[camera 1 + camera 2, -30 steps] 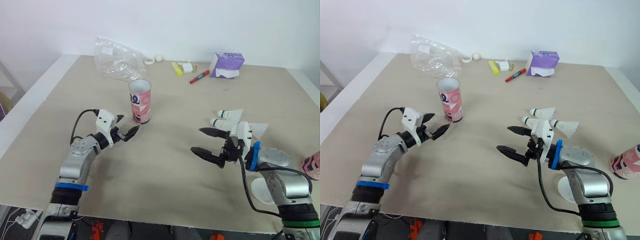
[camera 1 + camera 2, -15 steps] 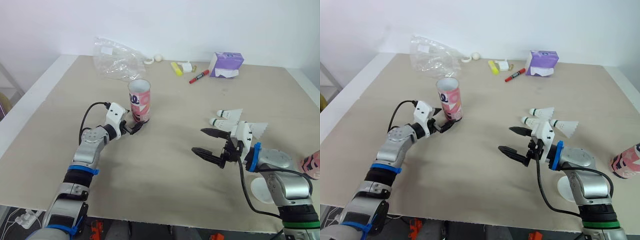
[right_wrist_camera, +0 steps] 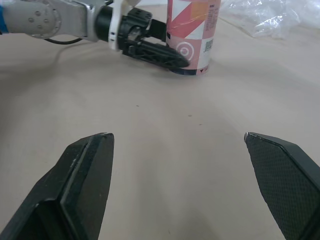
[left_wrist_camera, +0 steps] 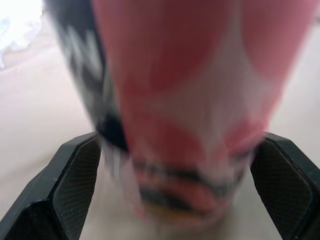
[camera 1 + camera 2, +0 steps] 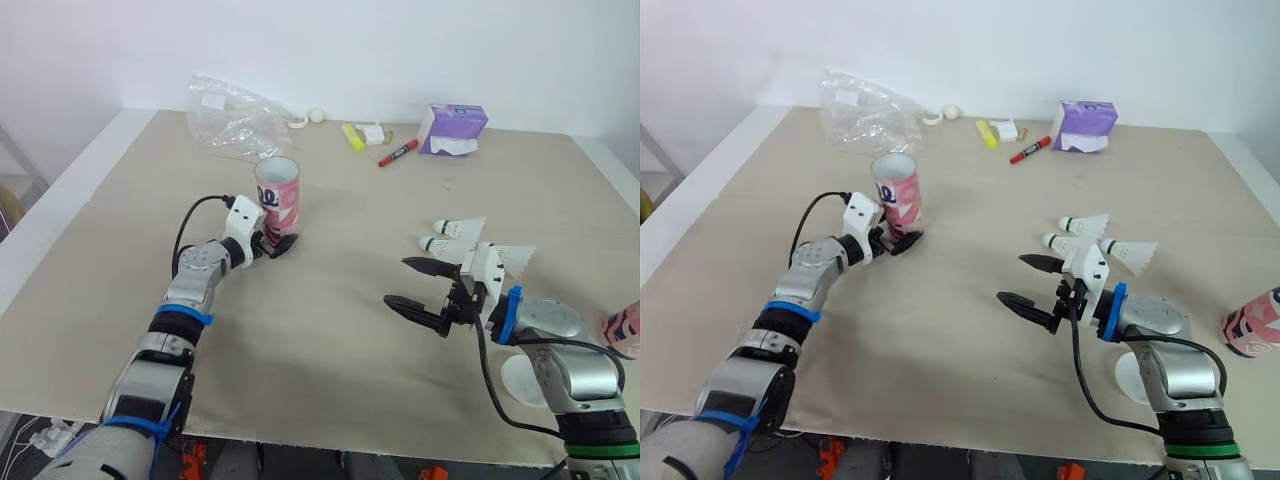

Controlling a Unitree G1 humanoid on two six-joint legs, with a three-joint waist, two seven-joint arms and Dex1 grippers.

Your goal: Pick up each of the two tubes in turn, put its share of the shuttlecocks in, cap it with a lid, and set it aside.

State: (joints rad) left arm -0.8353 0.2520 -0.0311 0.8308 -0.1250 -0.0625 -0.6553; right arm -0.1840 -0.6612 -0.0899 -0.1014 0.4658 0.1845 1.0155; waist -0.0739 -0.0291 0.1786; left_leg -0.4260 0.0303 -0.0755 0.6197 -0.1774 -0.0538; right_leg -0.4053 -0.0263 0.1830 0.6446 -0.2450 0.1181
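Now left arm outstretched, left gripper (image 5: 275, 243) spread astride base of upright pink tube (image 5: 281, 195); right gripper (image 5: 397, 281) agape above table (image 5: 330, 340).

- I can read no word or number anywhere from my station.
- Upright pink, white and black patterned tube (image 3: 192, 30): low on its wall are a white ring mark (image 3: 178, 51) and a small white panel of fine print (image 3: 207, 46), too small to read. The side facing the head camera has black looping marks that I cannot make out as letters.
- Clear crumpled plastic bag (image 5: 235, 125): white sticker (image 5: 212, 101), print illegible.
- Purple tissue box (image 5: 452, 128): lettering illegible.
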